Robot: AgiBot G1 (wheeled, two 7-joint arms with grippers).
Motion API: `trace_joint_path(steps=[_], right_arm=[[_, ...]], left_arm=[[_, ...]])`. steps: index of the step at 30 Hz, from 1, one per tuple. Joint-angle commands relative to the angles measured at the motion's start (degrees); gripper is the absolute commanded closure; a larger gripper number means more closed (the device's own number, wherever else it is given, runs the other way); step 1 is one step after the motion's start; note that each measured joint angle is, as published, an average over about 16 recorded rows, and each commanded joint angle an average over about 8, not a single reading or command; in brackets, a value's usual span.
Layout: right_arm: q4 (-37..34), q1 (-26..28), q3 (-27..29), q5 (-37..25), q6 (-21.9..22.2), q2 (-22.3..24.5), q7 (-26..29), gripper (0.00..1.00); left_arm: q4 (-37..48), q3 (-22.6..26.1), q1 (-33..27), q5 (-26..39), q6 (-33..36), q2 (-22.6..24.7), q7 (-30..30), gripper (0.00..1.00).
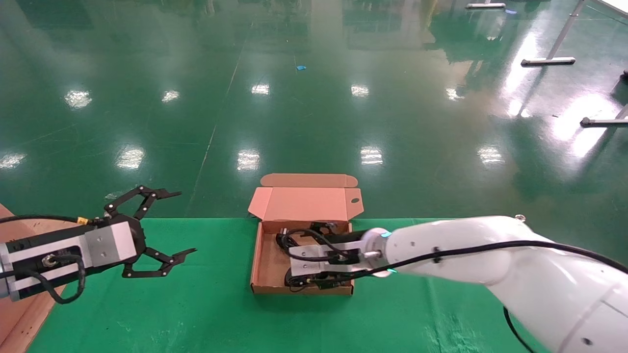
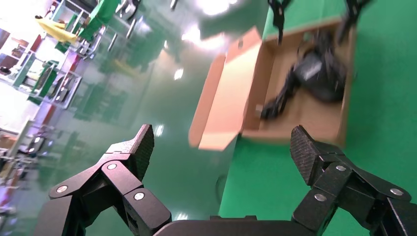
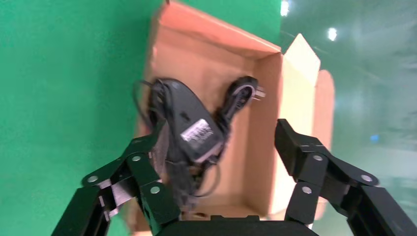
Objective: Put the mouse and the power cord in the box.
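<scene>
The brown cardboard box (image 1: 267,264) stands open at the middle of the green table, its lid flap (image 1: 304,203) tilted back. Inside lies the black mouse (image 3: 189,128), white label up, partly on the power cord (image 3: 240,93), whose pronged plug points at the box's far wall. My right gripper (image 3: 221,142) is open over the box, its fingers (image 3: 295,147) spread either side of the mouse and not touching it. In the head view this gripper (image 1: 299,257) covers most of the contents; a cord loop (image 1: 284,240) shows. My left gripper (image 1: 186,223) hangs open and empty to the box's left.
A flat brown board (image 1: 19,314) lies at the table's left edge under my left arm. The green cloth (image 1: 196,304) ends just behind the box, with glossy green floor beyond. From the left wrist, the box (image 2: 295,125) lies ahead beyond the open fingers (image 2: 140,147).
</scene>
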Motion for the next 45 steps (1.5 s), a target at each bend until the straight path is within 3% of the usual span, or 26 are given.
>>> trace_joint_path(steps=[1, 45], right_arm=[[0.83, -0.97, 1.89, 1.67, -1.59, 1.22, 0.44, 0.00], [23.95, -23.96, 45.96, 41.63, -38.82, 33.31, 10.36, 0.00]], left_arm=[[-0.91, -0.71, 0.30, -0.25, 0.96, -0.07, -2.04, 0.00], [-21.55, -16.77, 7.18, -5.90, 22.91, -1.62, -48.49, 0.00]])
